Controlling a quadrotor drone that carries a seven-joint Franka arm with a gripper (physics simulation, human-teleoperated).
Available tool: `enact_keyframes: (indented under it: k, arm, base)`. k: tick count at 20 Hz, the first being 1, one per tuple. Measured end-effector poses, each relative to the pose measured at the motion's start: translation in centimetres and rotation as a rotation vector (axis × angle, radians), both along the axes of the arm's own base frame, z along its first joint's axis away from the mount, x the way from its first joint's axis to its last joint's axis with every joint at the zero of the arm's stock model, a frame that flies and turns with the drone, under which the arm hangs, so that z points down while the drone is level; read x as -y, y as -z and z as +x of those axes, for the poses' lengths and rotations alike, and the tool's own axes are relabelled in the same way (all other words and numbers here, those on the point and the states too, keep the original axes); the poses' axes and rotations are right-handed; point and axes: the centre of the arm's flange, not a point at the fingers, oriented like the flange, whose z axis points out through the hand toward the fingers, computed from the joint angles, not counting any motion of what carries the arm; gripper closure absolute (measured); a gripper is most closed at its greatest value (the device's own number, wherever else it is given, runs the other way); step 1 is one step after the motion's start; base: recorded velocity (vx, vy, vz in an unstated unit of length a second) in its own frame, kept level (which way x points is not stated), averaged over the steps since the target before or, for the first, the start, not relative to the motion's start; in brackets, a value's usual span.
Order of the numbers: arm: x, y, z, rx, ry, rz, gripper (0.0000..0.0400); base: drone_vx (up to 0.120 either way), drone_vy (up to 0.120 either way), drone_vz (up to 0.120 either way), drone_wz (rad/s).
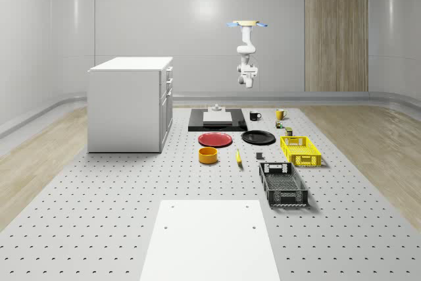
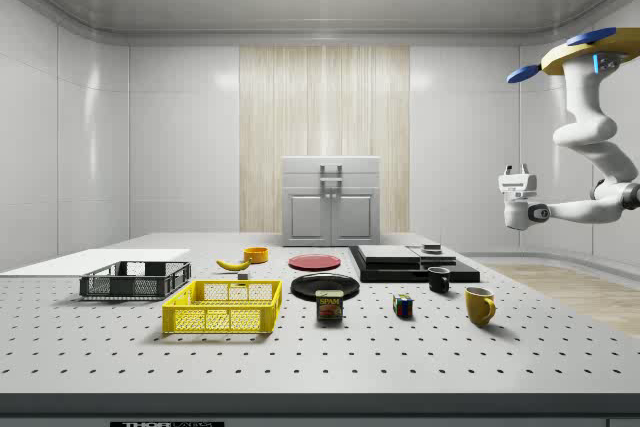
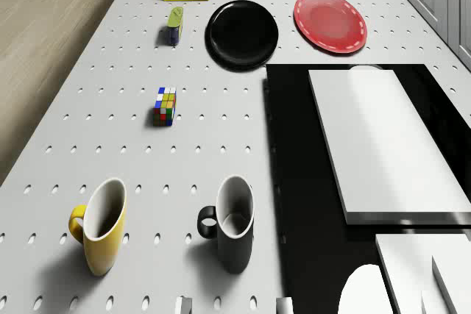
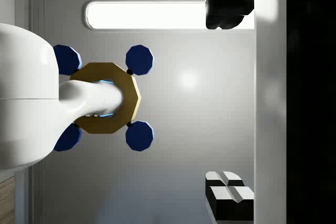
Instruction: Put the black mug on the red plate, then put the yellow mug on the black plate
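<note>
Above the bench's far end, drone hovering, nothing picked up yet

Whole-scene view: the white two-finger hand [image 1: 248, 84] hangs high over the small glossy black mug [image 1: 254, 116], which sits upright on the perforated grey bench [image 1: 99, 215] behind the flat red plate [image 1: 215, 139]. Side view: hand [image 2: 512, 185] well above and right of that mug [image 2: 439, 279]; can't tell how far open it is, but it's holding nothing. Drone view: black mug [image 3: 232, 223] beside the yellow mug [image 3: 101, 227].

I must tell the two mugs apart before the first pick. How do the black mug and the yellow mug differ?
The black mug is black and stands beside the black board; the yellow mug is yellow and stands farther from the board. Both are upright, empty, white inside, apart from each other, with handles on the same side.
</note>
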Motion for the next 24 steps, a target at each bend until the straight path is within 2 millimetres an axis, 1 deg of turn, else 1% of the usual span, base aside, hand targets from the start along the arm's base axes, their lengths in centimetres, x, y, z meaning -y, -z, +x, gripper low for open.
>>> enact_keyframes:
  k: [7, 12, 17, 24]
  arm:
    - [0.0, -5.0, -0.3, 0.006, 0.000, 0.000, 0.0000]
    - [0.0, -7.5, -0.1, 0.009, 0.000, 0.000, 0.0000]
    - [0.0, -8.7, -0.1, 0.013, 0.000, 0.000, 0.0000]
    - [0.0, -9.2, -0.1, 0.019, 0.000, 0.000, 0.0000]
  base:
    - [0.000, 0.000, 0.000, 0.000]
    - [0.000, 0.000, 0.000, 0.000]
    - [0.000, 0.000, 0.000, 0.000]
    - [0.000, 0.000, 0.000, 0.000]
